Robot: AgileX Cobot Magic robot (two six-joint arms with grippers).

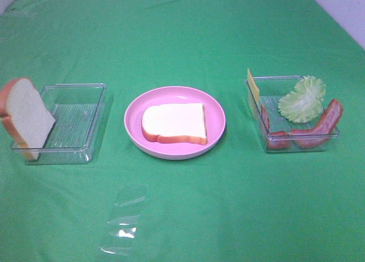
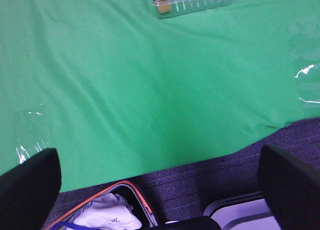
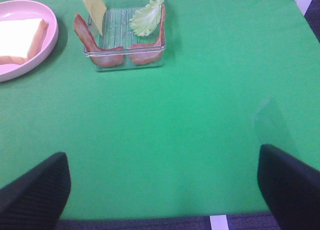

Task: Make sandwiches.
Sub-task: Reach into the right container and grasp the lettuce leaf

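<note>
One bread slice (image 1: 174, 123) lies flat on the round pink plate (image 1: 217, 111); it also shows in the right wrist view (image 3: 20, 34). A second bread slice (image 1: 25, 116) leans upright against the left clear tray (image 1: 74, 122). The right clear tray (image 1: 268, 96) holds a lettuce leaf (image 1: 302, 98), two bacon strips (image 1: 325, 122) and a yellow cheese slice (image 1: 252, 85) standing on edge. My left gripper (image 2: 160, 185) is open at the table's front edge, empty. My right gripper (image 3: 162, 182) is open and empty, well short of the right tray (image 3: 125, 34).
A green cloth (image 1: 182, 39) covers the table. A clear plastic sheet (image 1: 122, 219) lies on the cloth near the front. In the left wrist view, an open bag (image 2: 107, 215) and a white object (image 2: 240, 217) sit on dark floor below the table edge.
</note>
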